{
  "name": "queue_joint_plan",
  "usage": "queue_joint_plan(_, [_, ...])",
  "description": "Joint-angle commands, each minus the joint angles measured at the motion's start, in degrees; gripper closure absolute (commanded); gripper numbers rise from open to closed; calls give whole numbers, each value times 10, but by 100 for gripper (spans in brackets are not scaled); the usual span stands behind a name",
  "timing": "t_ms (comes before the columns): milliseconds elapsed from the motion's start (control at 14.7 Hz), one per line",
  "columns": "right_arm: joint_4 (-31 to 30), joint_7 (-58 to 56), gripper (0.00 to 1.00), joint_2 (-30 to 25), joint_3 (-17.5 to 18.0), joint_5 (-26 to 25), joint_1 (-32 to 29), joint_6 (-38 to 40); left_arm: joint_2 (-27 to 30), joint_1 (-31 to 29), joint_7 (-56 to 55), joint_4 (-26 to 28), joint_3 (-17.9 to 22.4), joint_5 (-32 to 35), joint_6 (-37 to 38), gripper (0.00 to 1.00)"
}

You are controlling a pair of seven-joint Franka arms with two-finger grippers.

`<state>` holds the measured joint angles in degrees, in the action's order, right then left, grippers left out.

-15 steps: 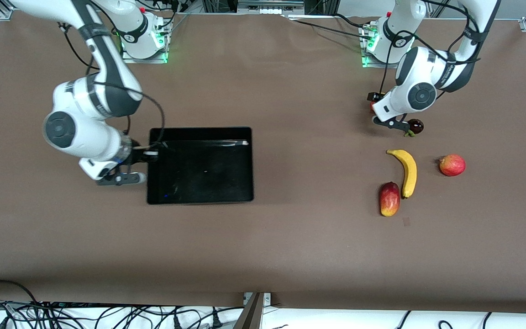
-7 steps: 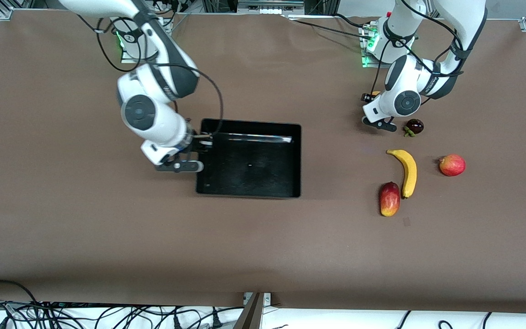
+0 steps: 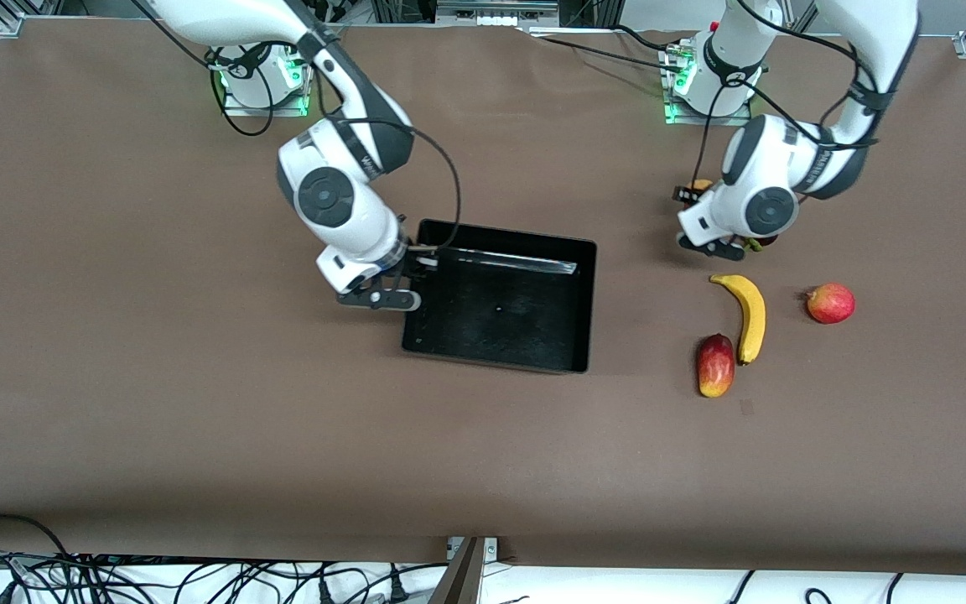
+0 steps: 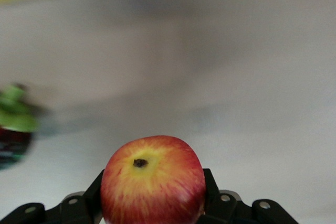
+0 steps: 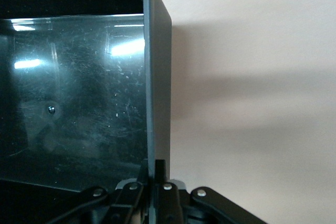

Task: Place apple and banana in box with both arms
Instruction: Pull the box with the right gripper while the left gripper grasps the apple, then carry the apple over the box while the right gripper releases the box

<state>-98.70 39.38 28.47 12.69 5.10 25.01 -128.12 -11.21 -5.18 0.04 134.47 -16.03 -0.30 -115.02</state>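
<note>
At the left arm's end of the surface: left tool [image 4: 152,211] clamped on apple [image 4: 153,179]; banana [image 3: 747,315] nearby. Right tool [image 5: 156,182] pinching box [image 3: 584,306] wall. Risk: thin-rim slip, box skewing.

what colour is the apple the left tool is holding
Red streaked over yellow, yellowest around its dark stem dimple; the apple shows best in the left wrist view.

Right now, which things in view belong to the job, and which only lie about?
Job: apple, in left end effector; banana; box, wall gripped by right end effector.
Lying about: red-yellow long fruit; pink-red round fruit; dark green-capped fruit.
</note>
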Motion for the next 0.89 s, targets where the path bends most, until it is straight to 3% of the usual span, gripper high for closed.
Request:
queue_joint_plan(0, [18, 32, 100, 19, -3, 10, 40, -34, -45, -33, 11, -155, -1, -8, 113, 59])
queue_joint_plan(136, [19, 31, 100, 26, -2, 8, 50, -41, -80, -45, 8, -260, -1, -8, 188, 60])
queue_joint_plan(273, [26, 23, 100, 29, -3, 1, 68, -41, -104, -47, -6, -319, 0, -8, 213, 61])
queue_joint_plan(545, [40, -26, 100, 44, -3, -4, 80, -41, -116, -36, -92, -359, -6, -17, 212, 61])
queue_joint_plan(818, [40, -94, 100, 69, -4, -8, 78, -82, -131, -25, -97, -375, -7, -17, 211, 61])
